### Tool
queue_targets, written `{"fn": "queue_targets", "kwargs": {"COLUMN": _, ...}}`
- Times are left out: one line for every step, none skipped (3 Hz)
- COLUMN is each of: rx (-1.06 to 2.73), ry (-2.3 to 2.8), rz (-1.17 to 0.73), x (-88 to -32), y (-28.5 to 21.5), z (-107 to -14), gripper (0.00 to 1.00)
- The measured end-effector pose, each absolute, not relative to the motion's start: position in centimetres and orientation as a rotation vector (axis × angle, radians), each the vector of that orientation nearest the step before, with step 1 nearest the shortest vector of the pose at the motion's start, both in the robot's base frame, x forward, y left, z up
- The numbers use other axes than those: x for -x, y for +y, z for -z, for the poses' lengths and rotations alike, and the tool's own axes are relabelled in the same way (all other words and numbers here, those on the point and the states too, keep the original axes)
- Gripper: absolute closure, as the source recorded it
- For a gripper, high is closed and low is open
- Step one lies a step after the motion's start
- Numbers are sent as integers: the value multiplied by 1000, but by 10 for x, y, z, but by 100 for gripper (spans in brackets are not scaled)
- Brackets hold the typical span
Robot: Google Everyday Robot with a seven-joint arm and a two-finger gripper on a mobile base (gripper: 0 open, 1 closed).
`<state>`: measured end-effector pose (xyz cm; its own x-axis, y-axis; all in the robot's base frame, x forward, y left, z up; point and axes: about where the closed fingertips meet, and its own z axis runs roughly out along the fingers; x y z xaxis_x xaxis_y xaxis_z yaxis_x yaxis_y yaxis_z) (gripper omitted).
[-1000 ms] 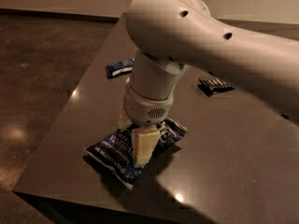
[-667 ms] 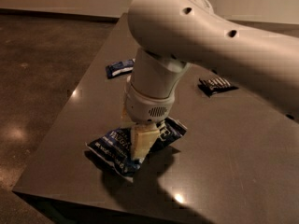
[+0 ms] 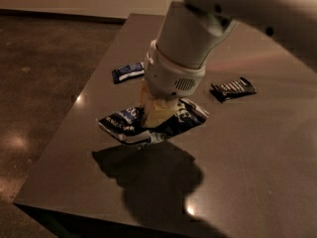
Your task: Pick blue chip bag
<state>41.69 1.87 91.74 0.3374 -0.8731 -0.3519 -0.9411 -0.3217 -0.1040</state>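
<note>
Blocking much of the upper right, the pale arm (image 3: 193, 33) runs off the top and right edges, and its thick wrist housing covers the base of the gripper (image 3: 157, 114), so only the cream-coloured fingers (image 3: 159, 115) show below it. The jaws are clamped on the middle of the blue chip bag (image 3: 124, 124), hiding the bag's centre; its white lettering is too crumpled to read. The bag hangs in the air above the near-left part of the dark table (image 3: 257, 148), its two ends spread out either side of the fingers, with a broad shadow (image 3: 153, 175) on the tabletop beneath it. A second ago the bag lay flat on the table with the gripper pressed onto it; now it has come up clear of the surface. The blue-and-white bar wrapper (image 3: 128, 72) and the black striped bar wrapper (image 3: 233, 88) lie further back on the table, as before.
</note>
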Motion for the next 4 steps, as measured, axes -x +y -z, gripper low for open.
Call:
{"fn": "queue_targets", "kwargs": {"rx": 2264, "ry": 1581, "rz": -348, "x": -428, "y": 13, "z": -957, "gripper": 100}}
{"fn": "queue_targets", "kwargs": {"rx": 2222, "ry": 1517, "rz": -376, "x": -432, "y": 13, "z": -992, "gripper": 100}}
{"fn": "queue_targets", "kwargs": {"rx": 2181, "ry": 1438, "rz": -405, "x": -429, "y": 18, "z": -1021, "gripper": 100}}
{"fn": "queue_targets", "kwargs": {"rx": 2181, "ry": 1438, "rz": -405, "x": -429, "y": 18, "z": -1021, "gripper": 100}}
